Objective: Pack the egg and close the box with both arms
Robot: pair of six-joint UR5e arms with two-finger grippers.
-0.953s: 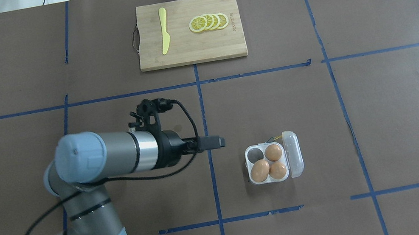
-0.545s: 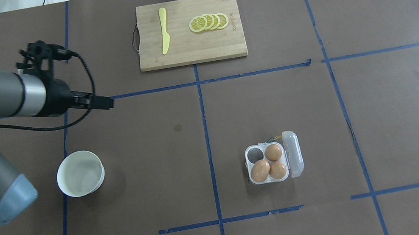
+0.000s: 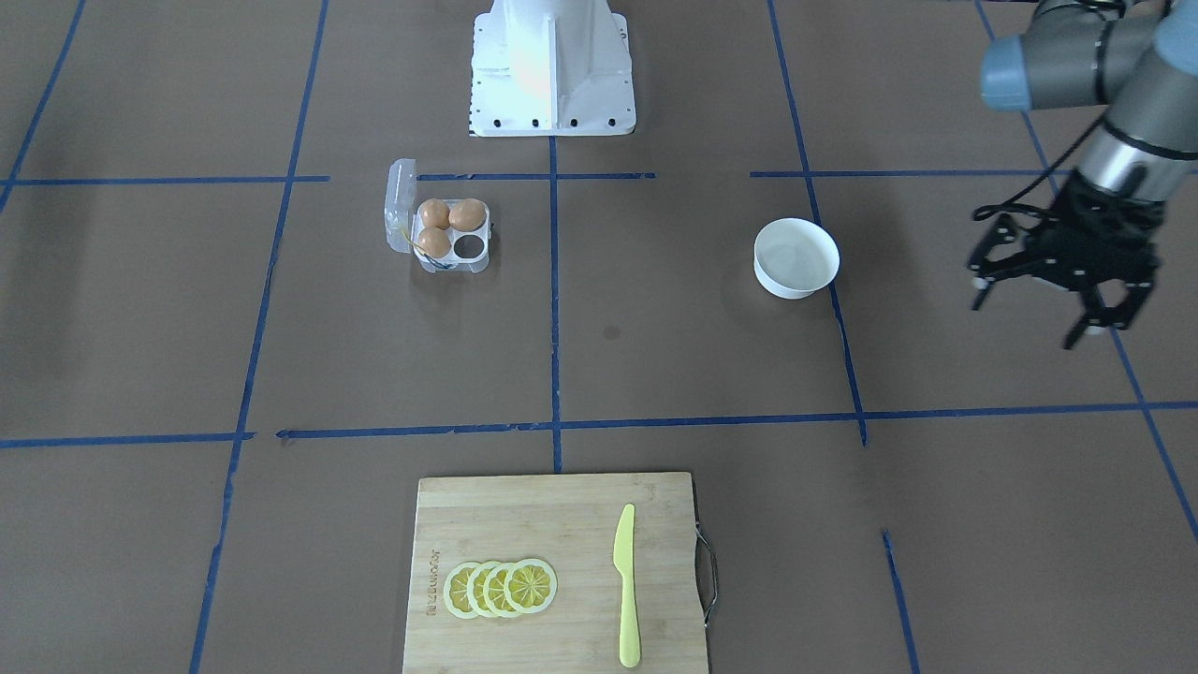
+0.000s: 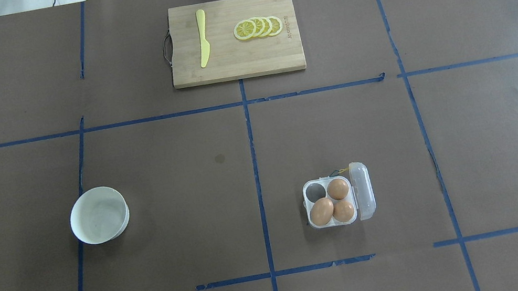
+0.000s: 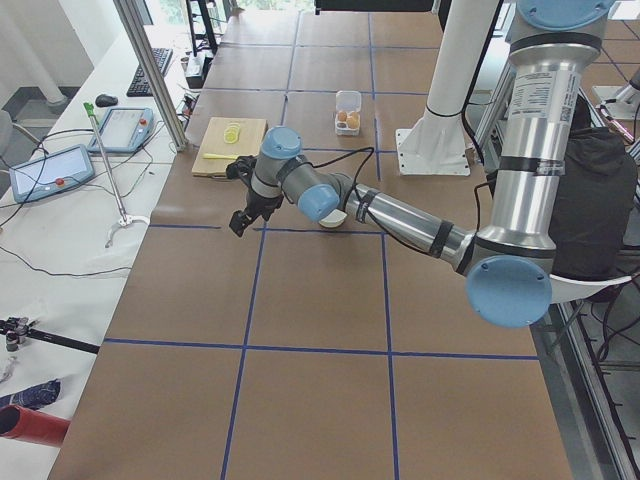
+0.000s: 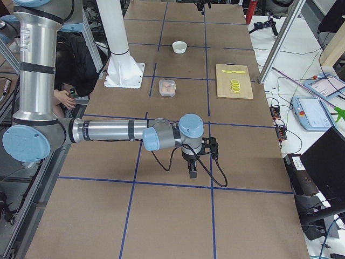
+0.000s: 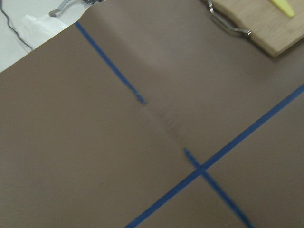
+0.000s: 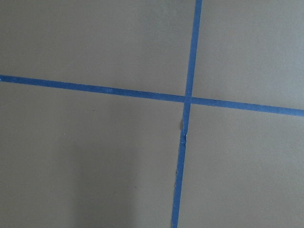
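The left claw (image 3: 1100,323) is seen with fingers parted and nothing held, hanging above the table (image 4: 173,144) out on the robot's left. Nearest it, toward the robot's base, the bowl (image 4: 99,214) is found, apparently empty. Well beyond that, far to the claw's right and closer to the base, the box (image 4: 363,190) is set with its lid stood open. Three eggs (image 4: 322,211) are seated in it. One cell, on the side toward the left claw, is unfilled. The lid is hinged along the side turned away from that claw, the hinge line running away from the base. The right claw (image 6: 192,171) is shown over a tape crossing, and whether it is open cannot be told. It is judged the nearer to the lid, so closing is likelier begun from there.
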